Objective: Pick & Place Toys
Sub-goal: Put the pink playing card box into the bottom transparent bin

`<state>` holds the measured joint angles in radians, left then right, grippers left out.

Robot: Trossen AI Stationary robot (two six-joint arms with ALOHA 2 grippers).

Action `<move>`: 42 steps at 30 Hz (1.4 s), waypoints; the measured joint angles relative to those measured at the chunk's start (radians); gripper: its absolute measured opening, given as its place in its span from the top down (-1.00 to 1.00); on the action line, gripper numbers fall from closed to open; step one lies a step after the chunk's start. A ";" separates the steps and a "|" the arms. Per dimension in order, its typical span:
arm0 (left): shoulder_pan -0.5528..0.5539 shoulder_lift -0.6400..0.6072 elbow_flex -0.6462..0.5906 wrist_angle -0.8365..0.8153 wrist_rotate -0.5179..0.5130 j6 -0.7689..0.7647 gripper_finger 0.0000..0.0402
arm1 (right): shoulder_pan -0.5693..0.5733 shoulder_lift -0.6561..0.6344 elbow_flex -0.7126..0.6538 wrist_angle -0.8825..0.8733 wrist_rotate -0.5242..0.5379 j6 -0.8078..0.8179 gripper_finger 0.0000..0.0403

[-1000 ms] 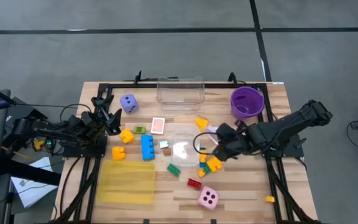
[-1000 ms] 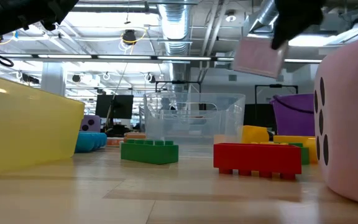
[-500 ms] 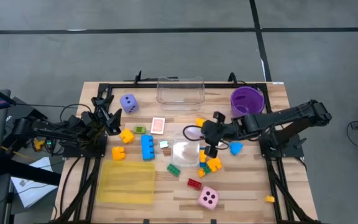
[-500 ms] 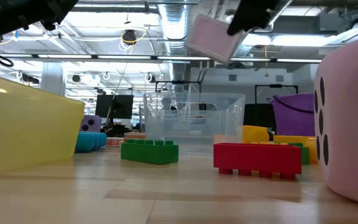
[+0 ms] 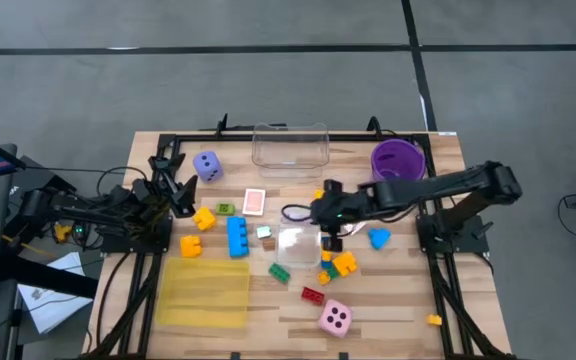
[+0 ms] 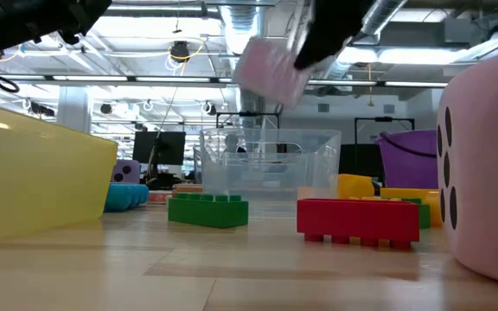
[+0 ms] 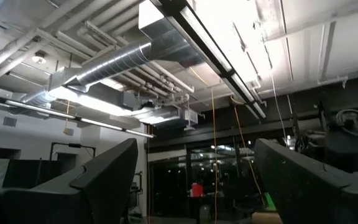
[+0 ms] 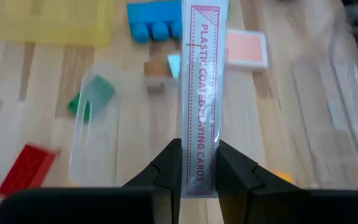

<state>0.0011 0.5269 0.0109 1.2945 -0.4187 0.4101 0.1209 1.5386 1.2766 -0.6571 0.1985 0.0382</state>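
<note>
My right gripper (image 5: 320, 215) hangs over the table's middle, above a small clear box (image 5: 293, 243), shut on a pink pack of playing cards (image 6: 271, 71). The pack also shows edge-on in the right wrist view (image 8: 201, 74). Loose toys lie around: a blue brick (image 5: 238, 237), an orange card (image 5: 255, 201), green (image 5: 280, 271) and red (image 5: 313, 294) bricks, yellow bricks (image 5: 204, 217), a blue shape (image 5: 379, 238), a purple die (image 5: 207, 165) and a pink die (image 5: 335, 318). My left gripper (image 5: 178, 190) waits open at the table's left edge, fingers up. My right gripper pinches the card pack's two broad faces (image 8: 200, 140) between its two fingers (image 8: 169, 167), at the end nearest the wrist. The fingers point down from above. The pack is lifted clear of the table and reaches out past the fingertips, its narrow printed edge toward the wrist camera.
A large clear box (image 5: 290, 148) stands at the far edge, a purple bowl (image 5: 398, 162) at the far right, and a yellow translucent tray (image 5: 206, 292) at the near left. A cluster of yellow and blue bricks (image 5: 338, 263) lies right of the small clear box.
My right gripper has gone toward the table's left edge and a little toward the far edge, carrying the card pack, which stays lifted clear. It has stayed shut on the pack. The blue shape it was covering now shows.
</note>
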 joint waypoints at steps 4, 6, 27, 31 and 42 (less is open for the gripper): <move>0.000 0.016 0.000 0.004 -0.001 0.000 -0.59 | -0.009 0.076 0.012 -0.015 -0.009 -0.041 0.69; 0.000 0.022 0.000 0.010 -0.003 0.001 -0.59 | -0.015 0.096 0.034 -0.007 -0.028 -0.046 0.69; 0.000 0.032 0.000 0.015 -0.008 0.003 -0.59 | -0.063 0.266 0.045 -0.052 -0.074 -0.018 0.69; 0.000 0.032 0.000 0.014 -0.008 0.002 -0.59 | -0.084 0.271 0.044 -0.053 -0.083 -0.041 0.69; 0.000 0.032 0.000 0.014 -0.007 0.001 -0.59 | -0.118 0.290 0.044 -0.021 -0.133 -0.054 0.69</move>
<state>0.0010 0.5594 0.0109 1.3090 -0.4259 0.4110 0.0029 1.8285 1.3210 -0.6786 0.0658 -0.0162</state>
